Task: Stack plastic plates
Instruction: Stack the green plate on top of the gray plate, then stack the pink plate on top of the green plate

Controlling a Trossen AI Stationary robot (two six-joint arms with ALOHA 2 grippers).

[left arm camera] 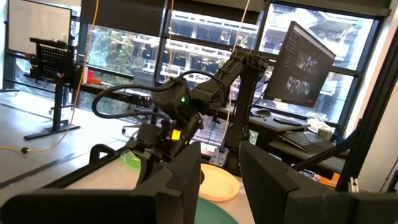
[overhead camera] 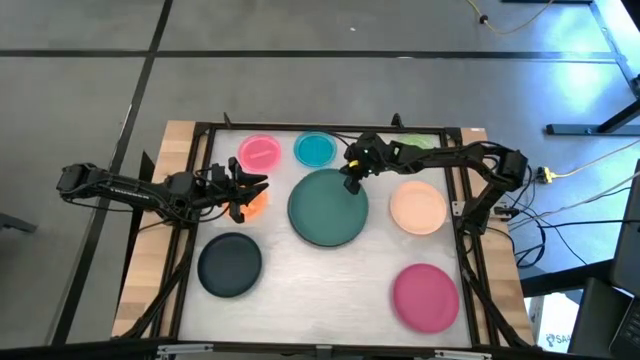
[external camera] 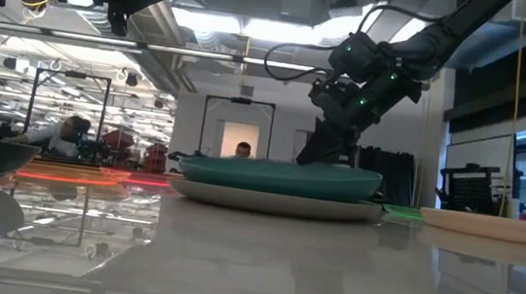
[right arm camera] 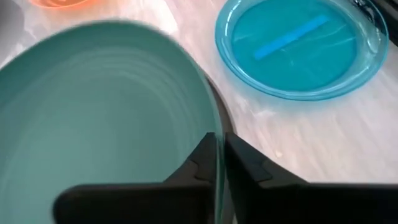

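The large teal plate (overhead camera: 328, 207) lies in the table's middle, on top of the grey plate (external camera: 277, 202), which shows only in the low view and the right wrist view. My right gripper (overhead camera: 352, 180) is at the teal plate's far rim, shut on it. My left gripper (overhead camera: 245, 195) hovers open over the small orange plate (overhead camera: 256, 205) at the table's left. Lying flat on the table are the pink plate (overhead camera: 260, 153), blue plate (overhead camera: 317, 150), peach plate (overhead camera: 418, 207), black plate (overhead camera: 230, 264) and magenta plate (overhead camera: 425, 297). The green plate (overhead camera: 422, 143) is partly hidden under the right arm. My right gripper pinches the teal plate's rim (right arm camera: 213, 127) at its far side between the two fingers, one on the plate's upper face and one beneath. The fingers (external camera: 326, 154) come from above, slanting. The plate sits nearly level over the grey plate; whether it is lifted clear I cannot tell.
A black frame (overhead camera: 205, 128) runs around the white table top, with wooden boards outside it. Bare table top (overhead camera: 320, 290) lies between the black and magenta plates along the near edge. People sit in the room beyond the table in the low view.
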